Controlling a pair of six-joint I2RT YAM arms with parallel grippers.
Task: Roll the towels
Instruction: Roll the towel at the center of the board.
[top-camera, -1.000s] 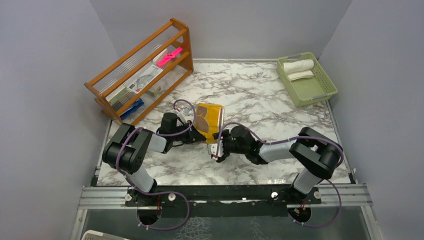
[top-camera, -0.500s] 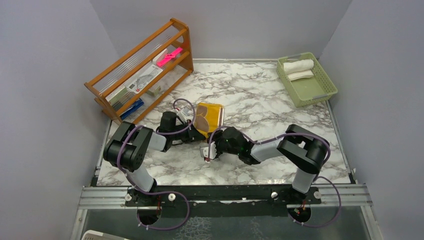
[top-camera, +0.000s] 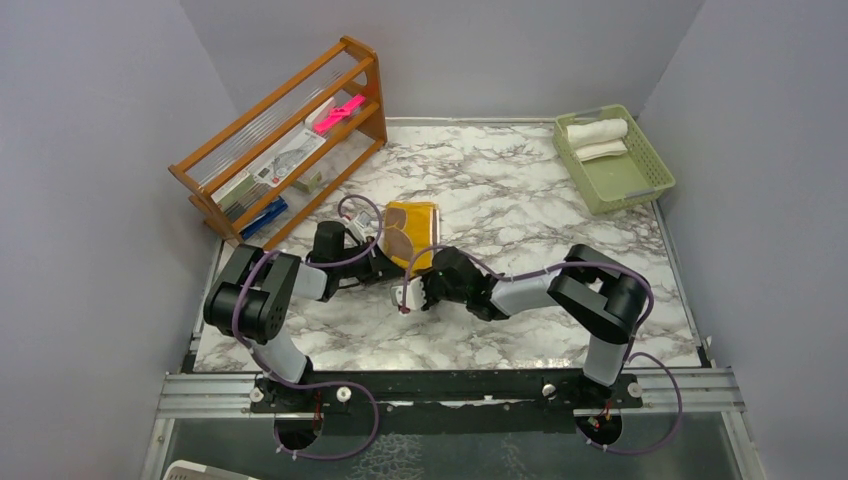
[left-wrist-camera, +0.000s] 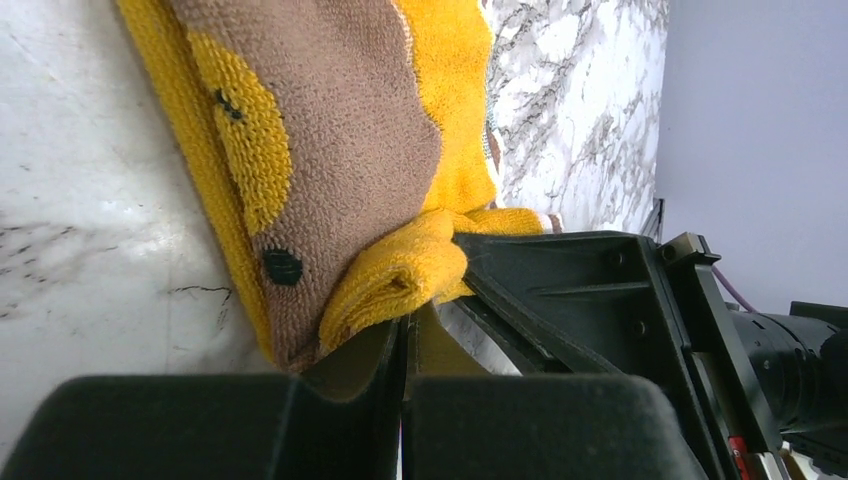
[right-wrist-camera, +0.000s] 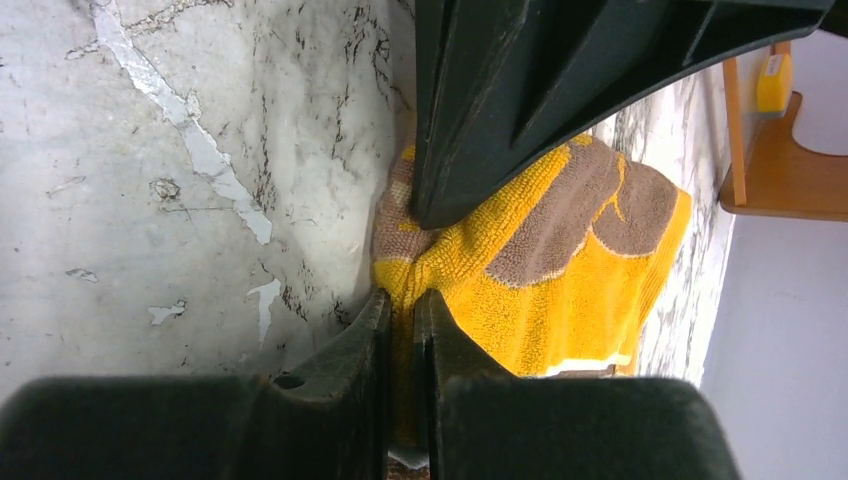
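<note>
The mustard-yellow towel (top-camera: 414, 222) with a brown cartoon face lies mid-table, folded into a small pad. Its near corner is curled up into a fold (left-wrist-camera: 400, 275). My left gripper (top-camera: 386, 260) (left-wrist-camera: 405, 322) is shut with that fold pinched at its tips. From the right, my right gripper (top-camera: 410, 293) (right-wrist-camera: 402, 298) has its jaws shut on the towel's (right-wrist-camera: 560, 300) near edge, and yellow cloth shows in the narrow gap between the fingers. The two grippers nearly touch. A cream-white towel (top-camera: 597, 131) lies rolled in the green basket (top-camera: 640, 185).
A wooden rack (top-camera: 285, 135) holding a pink item and small tools stands at the back left, close behind the left arm. The green basket sits in the back right corner. Grey walls enclose the marble table (top-camera: 520, 210) on three sides.
My right gripper slid left to the towel's near edge and closed on it. The left arm and the towel shifted slightly left and back.
</note>
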